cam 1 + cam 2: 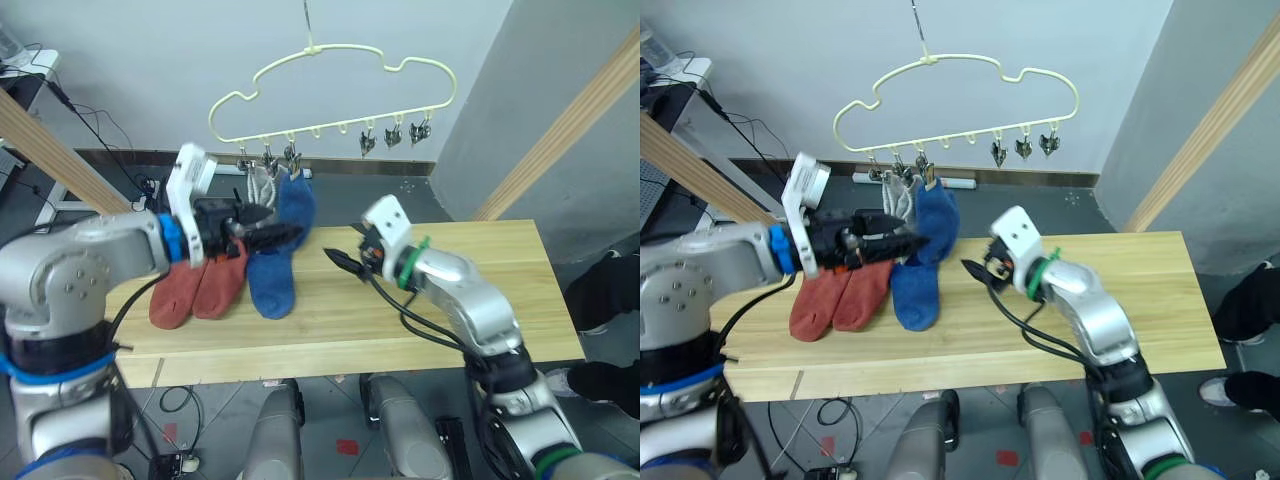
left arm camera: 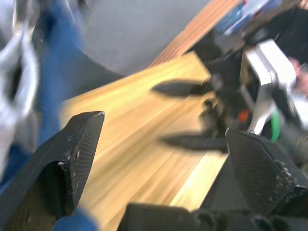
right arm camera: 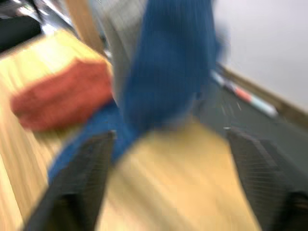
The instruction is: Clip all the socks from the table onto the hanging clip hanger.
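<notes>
— Where are the socks?
— Two red socks [image 1: 198, 290] flat on the tabletop [image 1: 480, 290], side by side. One blue sock [image 1: 271, 285] flat just beside them. Another blue sock [image 1: 297, 203] hanging from a clip on the yellow hanger [image 1: 330, 95]. Grey socks [image 1: 262, 182] hanging right next to it.
— And the claws?
— Left claw [image 1: 278, 232] up by the hanging blue sock, just in front of it, above the flat socks. Fingers spread apart, holding nothing. Right claw [image 1: 340, 261] low over bare wood, a little way off from the blue socks, pointing at them. Fingers apart too, nothing in them.
— Any clips free?
— Three silver clips [image 1: 392, 137] at the far end of the bar, nothing on them.
</notes>
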You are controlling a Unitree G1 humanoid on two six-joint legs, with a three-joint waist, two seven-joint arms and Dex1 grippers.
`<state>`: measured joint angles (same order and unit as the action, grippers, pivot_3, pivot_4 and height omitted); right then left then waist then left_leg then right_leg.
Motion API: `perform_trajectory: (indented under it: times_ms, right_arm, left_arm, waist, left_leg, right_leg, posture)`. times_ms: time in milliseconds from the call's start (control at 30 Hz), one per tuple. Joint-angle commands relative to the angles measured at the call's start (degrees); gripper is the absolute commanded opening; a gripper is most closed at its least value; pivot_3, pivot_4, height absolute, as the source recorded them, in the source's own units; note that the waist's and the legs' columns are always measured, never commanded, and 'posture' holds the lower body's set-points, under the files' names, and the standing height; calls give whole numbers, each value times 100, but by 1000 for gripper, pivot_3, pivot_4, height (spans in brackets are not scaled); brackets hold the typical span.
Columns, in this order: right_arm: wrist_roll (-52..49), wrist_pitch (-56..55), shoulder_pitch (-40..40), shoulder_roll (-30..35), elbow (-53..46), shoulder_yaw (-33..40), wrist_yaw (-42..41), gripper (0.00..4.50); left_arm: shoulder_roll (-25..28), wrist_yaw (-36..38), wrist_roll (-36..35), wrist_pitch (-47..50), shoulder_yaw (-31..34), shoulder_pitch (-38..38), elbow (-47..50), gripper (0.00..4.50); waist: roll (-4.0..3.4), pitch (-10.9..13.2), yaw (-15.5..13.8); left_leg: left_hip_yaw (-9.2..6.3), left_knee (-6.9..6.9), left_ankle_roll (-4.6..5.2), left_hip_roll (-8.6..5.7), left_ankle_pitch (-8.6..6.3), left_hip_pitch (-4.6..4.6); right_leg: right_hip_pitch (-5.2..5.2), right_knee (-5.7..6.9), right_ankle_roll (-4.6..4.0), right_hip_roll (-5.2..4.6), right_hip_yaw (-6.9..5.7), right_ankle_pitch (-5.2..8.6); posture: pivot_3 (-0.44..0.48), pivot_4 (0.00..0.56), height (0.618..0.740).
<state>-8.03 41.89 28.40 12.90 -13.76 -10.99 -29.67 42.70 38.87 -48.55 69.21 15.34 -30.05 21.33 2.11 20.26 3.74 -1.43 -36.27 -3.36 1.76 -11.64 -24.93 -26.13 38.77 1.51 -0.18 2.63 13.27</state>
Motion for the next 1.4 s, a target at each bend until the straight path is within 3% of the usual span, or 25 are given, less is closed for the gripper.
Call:
perform_trajectory:
  times_ms: [33, 67, 133, 300, 433, 667, 800, 933, 1400]
  right_arm:
    - [-67, 91, -122, -215, -853, 162, 440, 4480]
    - [-72, 137, -160, -265, -940, 184, 529, 4480]
    - [25, 98, -247, -510, -1061, 217, 906, 4480]
    - [241, -39, -316, -721, -1157, 110, 1397, 4480]
    - [484, -317, -413, -864, -1124, 145, 1858, 4480]
    - [539, -741, -24, -1265, -612, 307, 2298, 4480]
    - [663, -1197, 227, -1335, -252, 422, 2562, 4480]
    - [677, -1385, 353, -1349, -65, 471, 2596, 3594]
    - [676, -1700, 732, -1524, 353, 365, 2566, 3594]
  left_arm:
    - [-53, 261, 14, -731, 215, 527, 366, 4500]
    - [-94, 254, -7, -831, 282, 663, 364, 4500]
    - [-313, 156, 832, -2248, 300, 1203, 579, 4500]
    - [-67, 686, 573, -2238, 100, 1505, 414, 4500]
    - [-636, 468, 477, -2887, 327, 1509, 427, 4500]
    - [-821, 836, 818, -3960, 239, 1790, 211, 4500]
    - [-887, 894, 892, -4256, 127, 1707, 175, 4500]
    - [-943, 815, 1028, -4503, 27, 1587, 55, 4500]
    - [-1029, 569, 1199, -4881, 0, 1565, 22, 4500]
  waist:
    - [0, 0, -13]
    - [0, 0, -17]
    - [1, -4, -34]
    - [12, -10, -90]
    - [26, -34, -109]
    - [50, -64, -44]
    - [80, -111, -38]
    - [88, -184, -31]
    - [95, -214, 40]
  left_leg:
    - [1, 5, 2, 1, -1, 1]
    - [-1, 11, 8, -1, -3, 2]
    - [-4, 13, 7, -1, -1, 3]
    - [-5, 17, 5, -1, 7, 1]
    - [-3, 16, 17, -8, 13, -2]
    - [-6, 16, 14, -6, 17, -7]
    - [-7, 13, 11, -8, 20, -7]
    - [-6, 13, 12, -7, 19, -8]
    - [-5, -15, 15, -5, 21, 0]
  right_leg:
    - [0, -1, 0, 1, 0, 0]
    - [0, -2, 0, 3, -3, 1]
    - [-1, -4, -1, 11, -8, 1]
    - [-3, -9, -3, 12, -8, 2]
    - [3, -18, -2, 12, -10, 2]
    - [-1, -16, -6, 8, -16, -2]
    - [-1, -12, -11, 14, -18, -5]
    - [0, -13, -14, 15, -17, -7]
    - [3, 17, -49, 26, -16, -28]
  posture:
    - [-12, 349, 740]
    - [-12, 349, 740]
    - [-17, 328, 740]
    - [-25, 305, 740]
    - [-44, 275, 740]
    - [-81, 245, 740]
    - [-89, 232, 740]
    - [-101, 228, 740]
    - [-119, 233, 740]
